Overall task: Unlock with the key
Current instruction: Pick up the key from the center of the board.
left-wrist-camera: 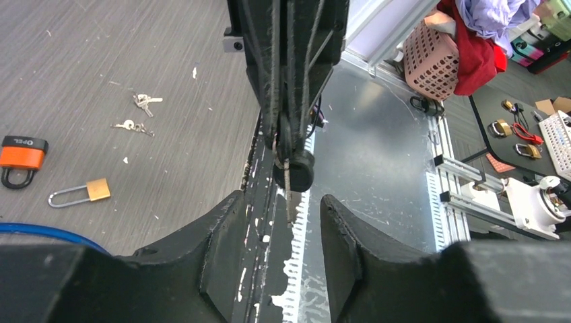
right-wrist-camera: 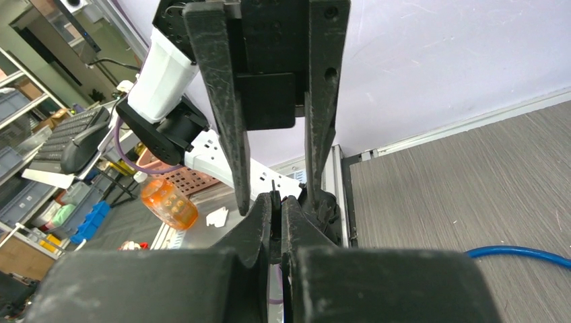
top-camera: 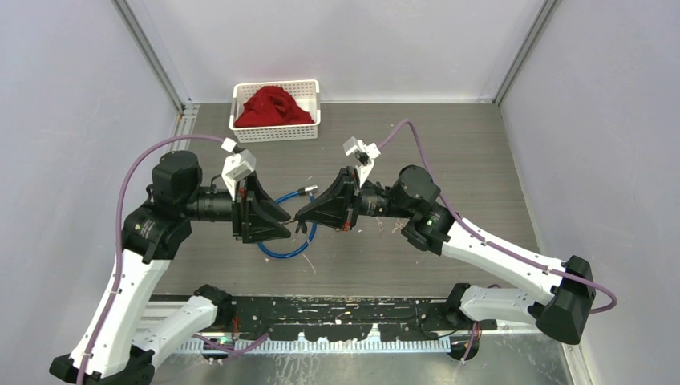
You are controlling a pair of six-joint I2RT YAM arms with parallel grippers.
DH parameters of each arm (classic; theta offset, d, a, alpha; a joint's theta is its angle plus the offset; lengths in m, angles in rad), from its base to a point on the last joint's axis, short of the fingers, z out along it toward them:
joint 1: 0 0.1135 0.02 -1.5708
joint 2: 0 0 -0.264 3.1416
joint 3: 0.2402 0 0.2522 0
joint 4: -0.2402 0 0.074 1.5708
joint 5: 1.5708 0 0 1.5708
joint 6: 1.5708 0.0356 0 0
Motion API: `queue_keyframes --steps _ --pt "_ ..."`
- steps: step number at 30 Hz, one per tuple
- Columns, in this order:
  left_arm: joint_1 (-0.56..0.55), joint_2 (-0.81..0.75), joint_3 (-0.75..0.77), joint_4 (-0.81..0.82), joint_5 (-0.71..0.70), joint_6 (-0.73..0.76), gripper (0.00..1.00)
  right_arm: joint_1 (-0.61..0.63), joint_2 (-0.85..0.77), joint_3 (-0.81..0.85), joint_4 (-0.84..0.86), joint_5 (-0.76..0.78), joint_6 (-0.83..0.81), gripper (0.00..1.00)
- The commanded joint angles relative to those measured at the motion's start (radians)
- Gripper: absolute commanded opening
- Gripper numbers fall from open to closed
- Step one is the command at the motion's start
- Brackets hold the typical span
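Observation:
The key has a round black head and a thin metal blade. My right gripper is shut on its head, which shows edge-on between the fingers in the right wrist view, where the key sits in my right gripper. My left gripper faces it tip to tip above the table. In the left wrist view the left gripper is open and the blade points down into the gap, touching neither finger. An orange padlock and a brass padlock lie on the table.
A blue cable loop lies under both grippers, with its metal end beside them. Two small key bunches lie near the padlocks. A white basket with red cloth stands at the back edge. Walls close in the table on three sides.

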Motion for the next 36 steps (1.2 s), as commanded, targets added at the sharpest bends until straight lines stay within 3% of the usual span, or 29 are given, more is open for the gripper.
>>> queue_keyframes --steps 1,6,16,19,22,26,30,36 --pt "-0.002 -0.021 0.054 0.074 0.034 -0.021 0.46 0.006 -0.025 0.001 0.028 0.021 -0.013 0.01" --pt "-0.002 -0.028 0.035 0.082 0.039 -0.043 0.4 0.006 -0.026 0.0 0.041 0.019 -0.002 0.01" --pt "-0.002 -0.031 0.015 0.103 -0.016 -0.056 0.02 0.006 -0.025 -0.012 0.074 0.01 0.028 0.01" --pt "-0.002 -0.009 0.036 0.024 -0.054 -0.018 0.01 0.006 -0.027 -0.017 0.072 0.021 0.026 0.01" --pt "-0.003 0.02 0.062 -0.049 -0.051 -0.003 0.16 0.007 -0.035 -0.022 0.072 0.031 0.021 0.01" --pt "-0.002 0.006 0.047 0.003 -0.015 -0.054 0.22 0.007 -0.033 -0.022 0.072 0.029 0.021 0.01" --pt "-0.002 -0.012 0.02 0.077 0.006 -0.112 0.17 0.006 -0.032 -0.022 0.075 0.027 0.024 0.01" --pt "-0.002 -0.021 0.015 0.113 0.031 -0.113 0.0 0.008 -0.035 -0.026 0.068 0.032 0.024 0.01"
